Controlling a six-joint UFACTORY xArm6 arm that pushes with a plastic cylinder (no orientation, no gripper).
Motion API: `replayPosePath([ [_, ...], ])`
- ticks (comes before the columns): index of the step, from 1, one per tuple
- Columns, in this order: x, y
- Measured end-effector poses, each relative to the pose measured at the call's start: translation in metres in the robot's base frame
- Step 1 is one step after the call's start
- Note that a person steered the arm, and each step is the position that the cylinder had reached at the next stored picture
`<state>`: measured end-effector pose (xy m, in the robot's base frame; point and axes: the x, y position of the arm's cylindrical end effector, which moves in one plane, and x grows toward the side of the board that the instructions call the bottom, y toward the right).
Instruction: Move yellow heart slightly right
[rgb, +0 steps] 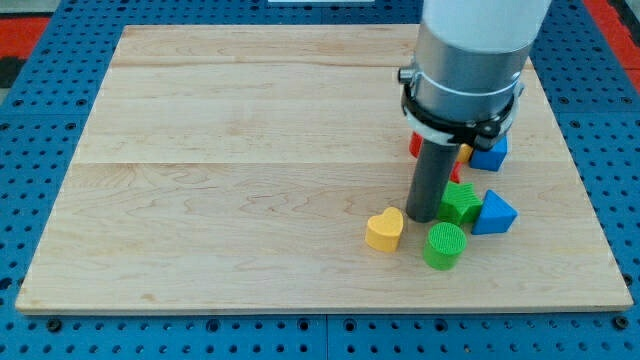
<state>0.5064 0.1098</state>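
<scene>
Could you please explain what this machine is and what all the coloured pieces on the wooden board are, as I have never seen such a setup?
This is one camera picture looking down at a wooden board on a blue pegboard. The big grey cylinder at the view's top right is the end of a robot arm. It has no jaws and holds nothing; it ends in a dark rod, and my tip slides on the board to push blocks. The tip stands just to the upper right of the yellow heart, close beside it, with the green cylinder below it and a green block to its right. Further right lies a blue block. Behind the rod, partly hidden, are another blue block and red and orange pieces.
</scene>
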Motion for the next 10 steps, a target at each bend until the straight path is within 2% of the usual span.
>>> replayPosePath([
  [1,-0.015,0.005],
  [2,-0.012,-0.029],
  [6,0.009,-0.094],
  [7,0.033,-0.091],
  [9,0.034,-0.064],
  [10,0.019,-0.023],
])
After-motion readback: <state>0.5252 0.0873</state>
